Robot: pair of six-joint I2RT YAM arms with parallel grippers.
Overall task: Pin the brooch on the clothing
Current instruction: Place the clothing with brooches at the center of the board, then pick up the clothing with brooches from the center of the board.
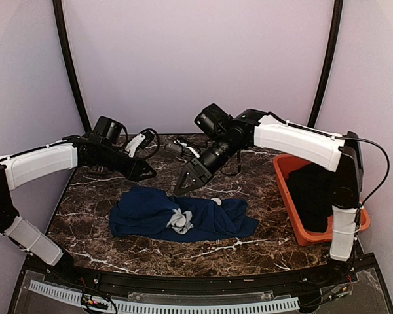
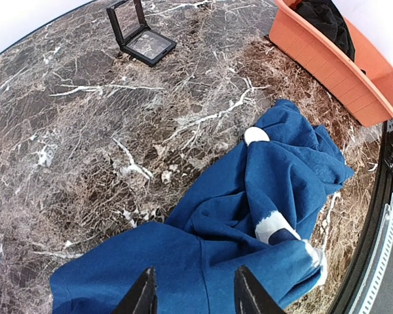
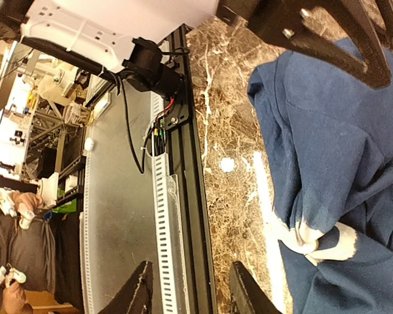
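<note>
Lilac walls enclose a brown marble table veined in white. Item one: the clothing, a navy T-shirt, lies crumpled at the table's centre with a bunched patch of its pale print turned up near the front. Item two: the brooch, small and round with its white side showing, sits on a fold at the shirt's far edge; whether its pin passes through the cloth cannot be told. Item three: a small black hinged case stands open on the bare marble near the back, well apart from the shirt. Item four: an orange bin at the right edge holds a black garment. Left gripper hangs above the shirt's left portion, fingers parted, nothing between them. Right gripper is poised just behind the shirt's far edge, near the brooch but not touching it – jaws likewise spread and empty. Neither arm touches the cloth.
</note>
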